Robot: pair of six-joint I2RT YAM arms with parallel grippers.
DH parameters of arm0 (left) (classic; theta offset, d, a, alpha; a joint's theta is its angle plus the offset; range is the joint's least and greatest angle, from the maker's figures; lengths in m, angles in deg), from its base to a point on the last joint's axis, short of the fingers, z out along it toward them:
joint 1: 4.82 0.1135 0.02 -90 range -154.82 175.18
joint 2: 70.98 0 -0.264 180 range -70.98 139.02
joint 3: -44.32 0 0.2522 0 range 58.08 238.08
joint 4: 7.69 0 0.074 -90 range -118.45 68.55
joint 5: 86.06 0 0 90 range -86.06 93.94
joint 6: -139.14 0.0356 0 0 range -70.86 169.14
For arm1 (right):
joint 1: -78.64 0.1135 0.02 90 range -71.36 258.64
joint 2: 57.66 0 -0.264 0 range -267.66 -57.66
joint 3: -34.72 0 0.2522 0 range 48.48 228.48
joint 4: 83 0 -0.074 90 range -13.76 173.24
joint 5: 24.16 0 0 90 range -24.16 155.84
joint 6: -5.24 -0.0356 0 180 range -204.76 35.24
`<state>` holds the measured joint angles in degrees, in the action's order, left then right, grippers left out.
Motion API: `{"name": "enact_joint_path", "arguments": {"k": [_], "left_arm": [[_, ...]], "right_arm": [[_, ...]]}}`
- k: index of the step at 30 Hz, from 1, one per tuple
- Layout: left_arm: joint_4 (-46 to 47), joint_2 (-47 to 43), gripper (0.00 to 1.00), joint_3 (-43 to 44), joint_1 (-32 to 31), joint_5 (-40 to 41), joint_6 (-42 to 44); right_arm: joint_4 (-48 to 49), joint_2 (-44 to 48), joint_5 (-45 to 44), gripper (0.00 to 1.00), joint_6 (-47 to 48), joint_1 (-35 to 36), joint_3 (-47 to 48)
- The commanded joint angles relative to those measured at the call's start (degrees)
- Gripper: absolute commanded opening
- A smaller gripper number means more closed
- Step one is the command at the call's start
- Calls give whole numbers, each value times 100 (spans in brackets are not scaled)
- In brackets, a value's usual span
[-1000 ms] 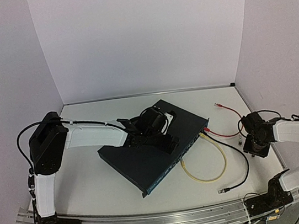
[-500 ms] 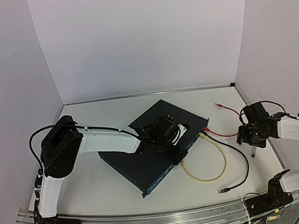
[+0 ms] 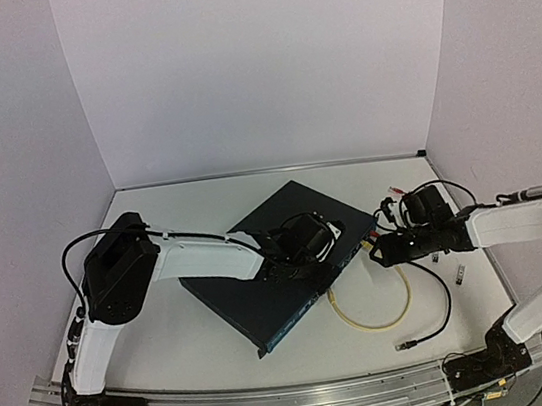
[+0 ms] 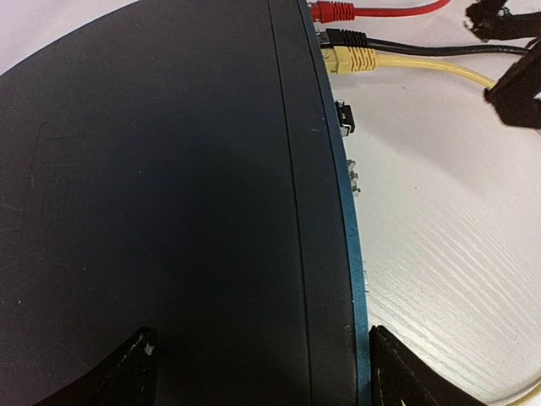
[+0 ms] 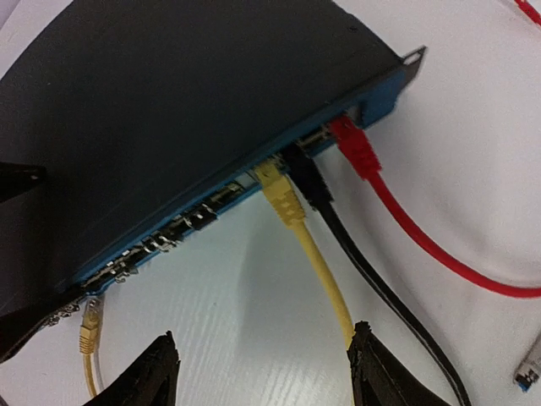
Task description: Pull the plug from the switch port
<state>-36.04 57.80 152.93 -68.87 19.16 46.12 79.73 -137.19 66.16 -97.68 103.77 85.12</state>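
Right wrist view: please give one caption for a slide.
Open right gripper faces red, black and yellow plugs seated in the switch.

My left arm (image 3: 203, 258): white link shells between bulky black joint housings, with a thin black cable looping free of the shoulder joint and running along the forearm. My right arm (image 3: 511, 225): the same white shells and black joints, a black cable arching over its wrist. Both bases are black blocks bolted to a ribbed aluminium rail (image 3: 299, 401). My fingertips (image 5: 152, 376) appear as matte black, blunt wedges.
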Motion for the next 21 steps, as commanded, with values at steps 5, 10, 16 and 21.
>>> {"name": "enact_joint_path", "arguments": {"k": [5, 10, 16, 21], "left_arm": [[-345, 239, 82, -252, 139, 229, -375], [-318, 234, 82, -380, 139, 185, -462], [-297, 225, 82, -441, 163, 139, -513], [-299, 219, 83, -441, 191, 80, -535]], "right_arm": [[1302, -1081, 535, 59, 1026, 149, 488], [1470, -1391, 501, 55, 1468, 211, 549], [1659, -1576, 260, 49, 1703, 349, 591], [1915, -1701, -108, 45, 1937, 531, 550]]}}
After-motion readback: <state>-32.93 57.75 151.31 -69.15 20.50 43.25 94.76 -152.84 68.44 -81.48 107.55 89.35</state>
